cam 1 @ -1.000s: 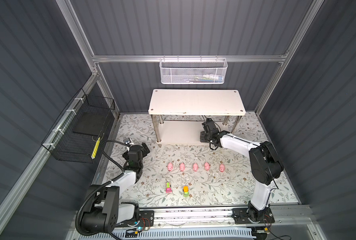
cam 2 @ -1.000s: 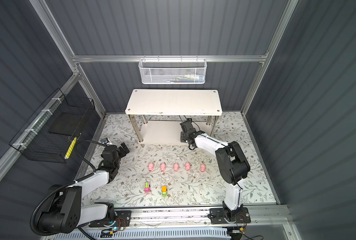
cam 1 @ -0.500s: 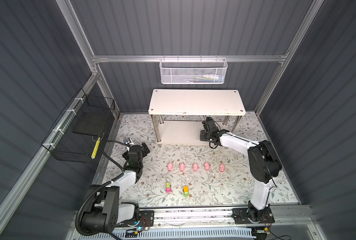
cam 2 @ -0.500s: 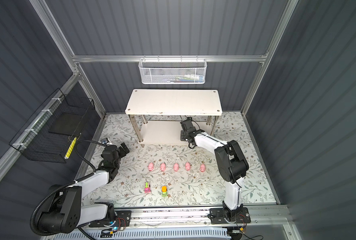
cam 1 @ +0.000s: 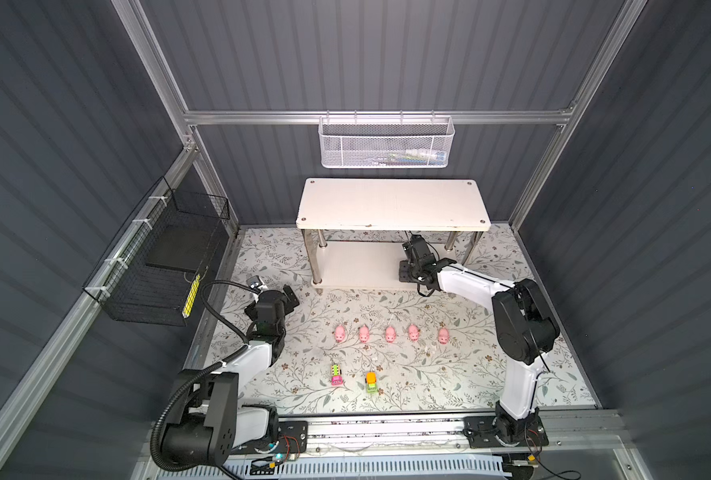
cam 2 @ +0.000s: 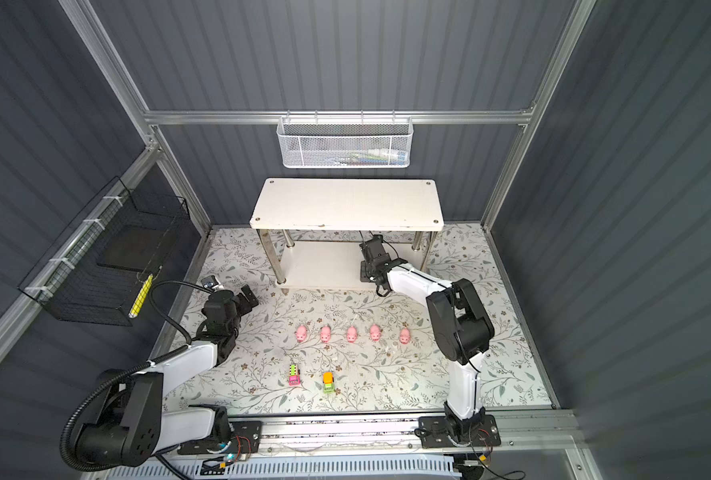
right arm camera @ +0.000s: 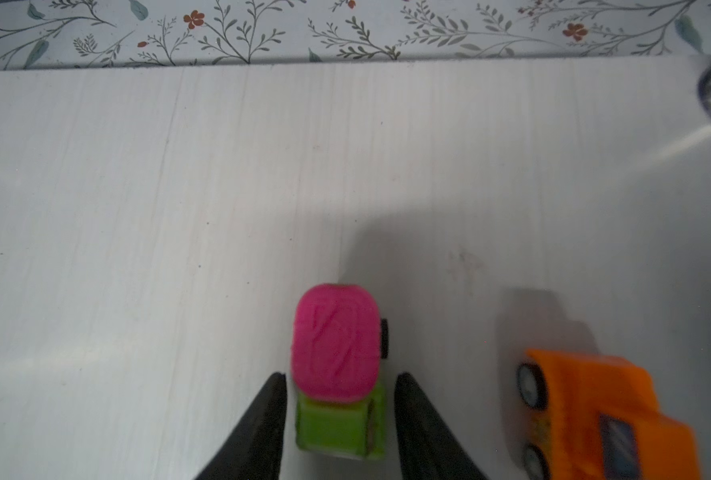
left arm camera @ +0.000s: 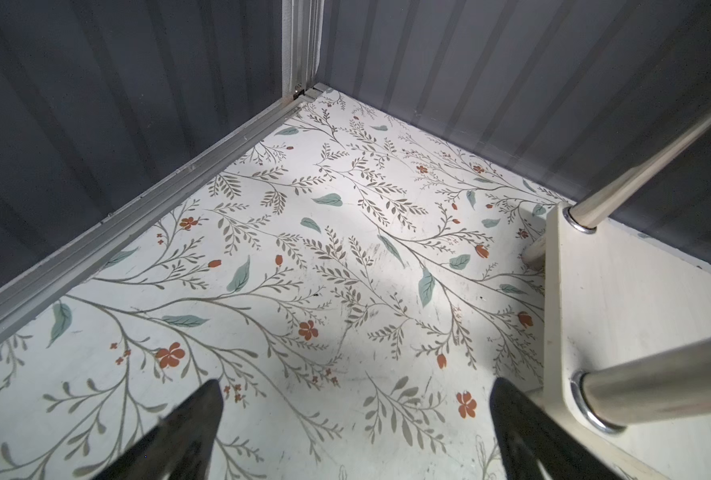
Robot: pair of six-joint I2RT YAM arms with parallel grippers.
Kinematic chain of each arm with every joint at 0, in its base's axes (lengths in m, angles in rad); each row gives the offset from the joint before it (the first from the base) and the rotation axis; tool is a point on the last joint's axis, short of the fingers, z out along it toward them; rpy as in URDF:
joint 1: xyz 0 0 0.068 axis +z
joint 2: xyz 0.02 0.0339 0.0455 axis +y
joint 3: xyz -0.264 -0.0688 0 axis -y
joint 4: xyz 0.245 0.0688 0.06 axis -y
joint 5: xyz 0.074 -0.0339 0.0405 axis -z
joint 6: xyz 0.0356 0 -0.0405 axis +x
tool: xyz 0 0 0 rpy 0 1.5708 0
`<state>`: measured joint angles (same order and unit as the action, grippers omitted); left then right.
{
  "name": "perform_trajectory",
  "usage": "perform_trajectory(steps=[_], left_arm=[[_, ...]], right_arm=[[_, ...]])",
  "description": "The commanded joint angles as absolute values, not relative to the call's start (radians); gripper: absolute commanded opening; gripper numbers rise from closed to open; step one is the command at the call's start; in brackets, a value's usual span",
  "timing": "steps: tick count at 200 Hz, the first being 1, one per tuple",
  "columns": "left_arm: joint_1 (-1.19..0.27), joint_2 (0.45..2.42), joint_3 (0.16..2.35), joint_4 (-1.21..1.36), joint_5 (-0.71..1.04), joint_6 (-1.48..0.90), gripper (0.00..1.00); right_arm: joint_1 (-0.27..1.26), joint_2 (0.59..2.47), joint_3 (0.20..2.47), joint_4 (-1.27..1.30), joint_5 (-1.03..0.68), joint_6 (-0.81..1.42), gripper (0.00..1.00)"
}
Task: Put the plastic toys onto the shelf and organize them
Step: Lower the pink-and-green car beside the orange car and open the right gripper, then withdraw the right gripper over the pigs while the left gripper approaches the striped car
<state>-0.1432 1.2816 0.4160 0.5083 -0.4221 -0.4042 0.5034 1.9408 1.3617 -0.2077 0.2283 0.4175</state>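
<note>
Pink-and-green truck (right arm camera: pixel 337 365) within the right end effector (right arm camera: pixel 341 377), solely in wrist view

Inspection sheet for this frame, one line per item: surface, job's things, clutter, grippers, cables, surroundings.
Surface: floral tabletop.
Job's things: five pink pigs in a row and two toy vehicles on the tabletop; pink-and-green vehicle and orange vehicle on the lower board of the shelf.
Clutter: white mesh basket and black wire basket hung on the aluminium frame.
Grippers: left gripper open, holding nothing; right gripper open, fingers flanking the pink-and-green vehicle.
Cables: black hose loops beside the left arm.
Surroundings: grey ribbed walls.
</note>
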Motion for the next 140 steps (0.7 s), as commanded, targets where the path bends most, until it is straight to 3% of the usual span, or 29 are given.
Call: perform_trajectory(steps=[1,140], left_arm=[[-0.149,1.293,0.443,0.491,-0.437,-0.392,1.0],[-0.149,1.287,0.439,0.491,-0.444,-0.391,1.0]], right_arm=[[0.499,1.941,1.385,-0.227,0.227,0.412,0.47],[0.518,1.671,1.136,-0.11,0.116,0.441,0.59]])
